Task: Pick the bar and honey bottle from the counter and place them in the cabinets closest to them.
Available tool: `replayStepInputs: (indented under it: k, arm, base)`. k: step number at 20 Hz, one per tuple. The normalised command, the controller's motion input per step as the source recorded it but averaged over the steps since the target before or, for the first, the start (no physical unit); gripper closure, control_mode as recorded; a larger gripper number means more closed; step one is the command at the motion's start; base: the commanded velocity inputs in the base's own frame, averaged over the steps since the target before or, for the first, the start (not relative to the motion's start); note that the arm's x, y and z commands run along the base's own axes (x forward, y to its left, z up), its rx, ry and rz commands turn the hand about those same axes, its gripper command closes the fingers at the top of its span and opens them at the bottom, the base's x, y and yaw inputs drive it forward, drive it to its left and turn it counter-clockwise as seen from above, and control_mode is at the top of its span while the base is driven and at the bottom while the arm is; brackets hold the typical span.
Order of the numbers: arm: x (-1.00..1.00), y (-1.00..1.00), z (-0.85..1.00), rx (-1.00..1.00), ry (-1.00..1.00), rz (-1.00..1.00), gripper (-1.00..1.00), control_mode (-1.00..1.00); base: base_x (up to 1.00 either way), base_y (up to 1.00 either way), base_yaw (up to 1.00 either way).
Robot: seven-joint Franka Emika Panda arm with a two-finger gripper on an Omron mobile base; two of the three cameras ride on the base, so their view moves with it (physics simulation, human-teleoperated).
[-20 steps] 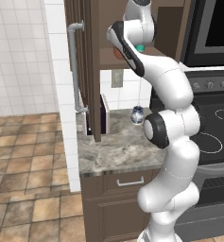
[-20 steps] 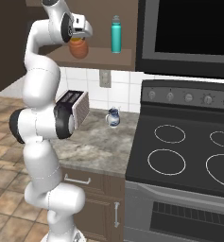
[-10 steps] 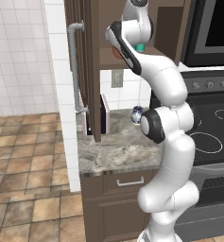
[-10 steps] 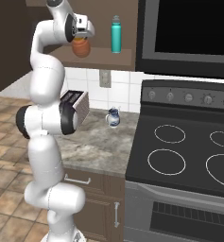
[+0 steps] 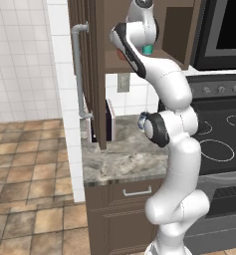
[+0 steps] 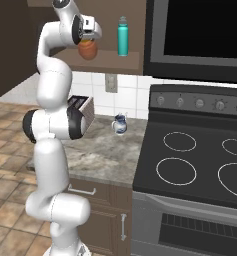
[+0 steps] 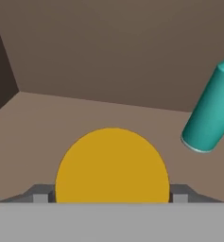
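The honey bottle (image 6: 88,49), a squat, rounded orange-brown jar, hangs at the mouth of the open cabinet (image 6: 125,59), just above the front edge of its shelf and well to the left of a tall teal bottle (image 6: 122,36) standing on that shelf. The gripper (image 6: 90,36) comes down on the jar from above, and its fingers (image 7: 179,194) are spread wide and clamped on the jar's two sides; in the hand view the yellow lid sits between them with the bare brown shelf beyond it and the teal bottle off to one side.

The jar looks stiff and smooth, probably fairly heavy for its size and slippery on its curved flanks. Its widest belly, below where the fingers sit now, seems the safest place to hold it; a grip nearer the lid could let it swing or slide out.

Far below the jar, on the stone tabletop (image 6: 102,160), a small blue-and-white jug (image 6: 119,124) stands near the stove.

Compared with a second ago, the upper arm has leaned a little further towards the cabinet, carrying the jar slightly closer to the teal bottle. The grip has not changed, and the jug has not moved.
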Motion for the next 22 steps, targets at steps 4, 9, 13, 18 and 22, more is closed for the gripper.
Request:
replayStepInputs:
  k: [4, 9, 13, 18, 22]
  arm:
    - [0.16, 0.0, 0.0, 0.0, -0.04, 0.0, -1.0, -1.0]
    - [0.12, -0.02, 0.0, 0.0, -0.06, 0.0, -1.0, -1.0]
    - [-0.2, -0.17, 0.0, 0.0, -0.08, 0.0, -1.0, -1.0]
    - [-0.89, -0.36, -0.14, 0.0, -0.11, 0.0, -1.0, -1.0]
    - [-1.0, -0.32, -0.44, -0.04, -0.12, 0.02, -1.0, -1.0]
  base:
    - [0.0, 0.0, 0.0]
    - [0.0, 0.0, 0.0]
    - [0.0, 0.0, 0.0]
    - [0.0, 0.0, 0.0]
    - [0.0, 0.0, 0.0]
